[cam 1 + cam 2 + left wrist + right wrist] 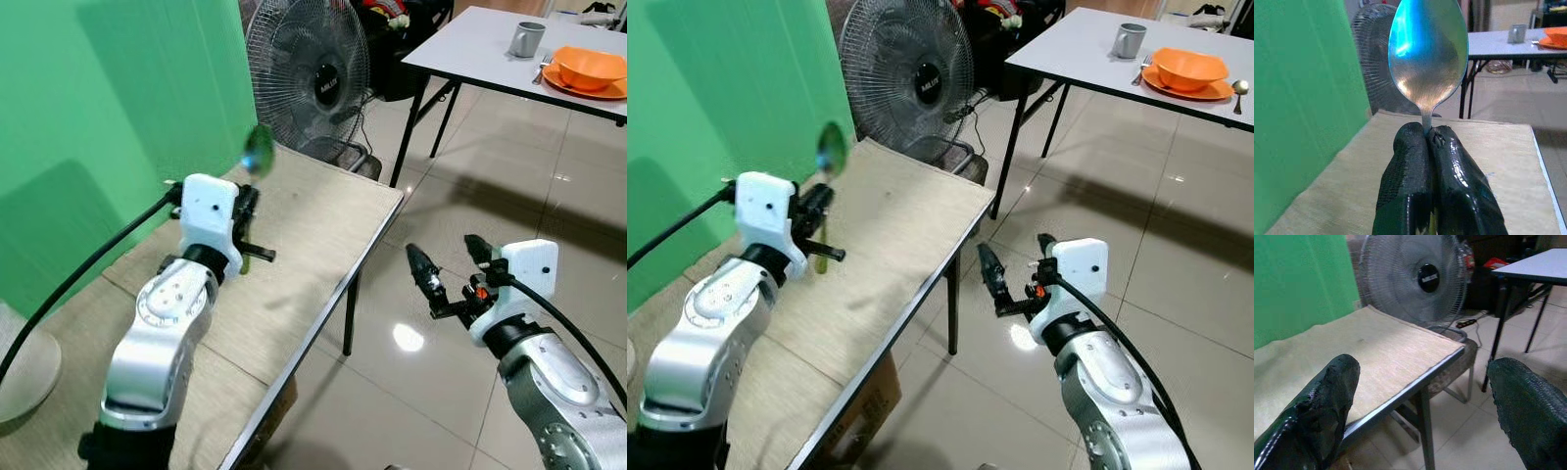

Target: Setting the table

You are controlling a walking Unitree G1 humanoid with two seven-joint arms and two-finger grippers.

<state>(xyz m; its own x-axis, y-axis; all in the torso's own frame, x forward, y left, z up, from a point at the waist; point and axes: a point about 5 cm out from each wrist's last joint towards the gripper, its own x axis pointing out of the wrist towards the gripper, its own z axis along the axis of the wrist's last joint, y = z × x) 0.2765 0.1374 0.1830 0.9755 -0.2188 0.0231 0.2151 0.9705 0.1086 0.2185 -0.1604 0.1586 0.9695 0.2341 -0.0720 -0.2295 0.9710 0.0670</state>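
The left gripper (1430,142) clamps the shiny metal spoon (1428,54) by its neck — bowl upright above the fingertips (right gripper (449,264) spread apart).

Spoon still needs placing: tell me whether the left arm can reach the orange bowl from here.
Probably not. The left gripper holds the spoon over the near table; the orange bowl sits on the far white table across open floor.

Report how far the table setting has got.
Done: the far table already holds an orange bowl on a plate, a metal cup and cutlery. In hand: the left gripper holds a spoon above the near table. Left: carrying the spoon over; the right gripper is open.
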